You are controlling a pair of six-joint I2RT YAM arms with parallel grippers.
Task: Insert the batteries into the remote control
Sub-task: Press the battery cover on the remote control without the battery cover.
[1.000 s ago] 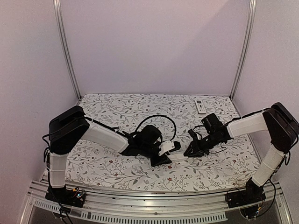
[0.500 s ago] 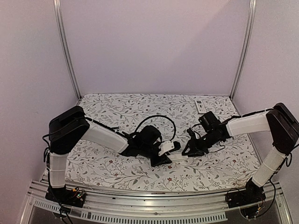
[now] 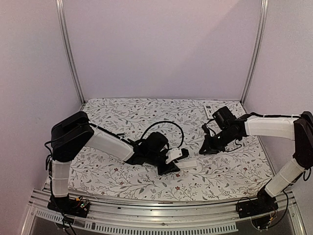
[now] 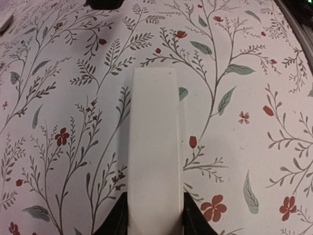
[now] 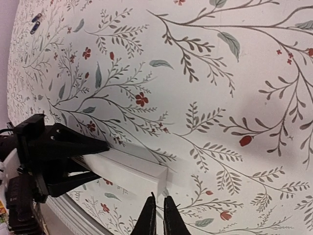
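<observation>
Cut off below, the left fingers (image 4: 117,223) pinch the remote (image 4: 154,147); the right fingers (image 5: 146,220) sit nearly pressed together.

Top view looks down from behind; both close wrist views share the white slab (image 4: 154,156).

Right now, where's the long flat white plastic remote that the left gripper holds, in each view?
Top external: the long flat white plastic remote lies low centre, sticking out to the right of the left gripper.
Left wrist: centre, running up from the bottom edge.
Right wrist: lower left, a pale slab.
Shared landmark: the black left gripper clamped on its end.
</observation>
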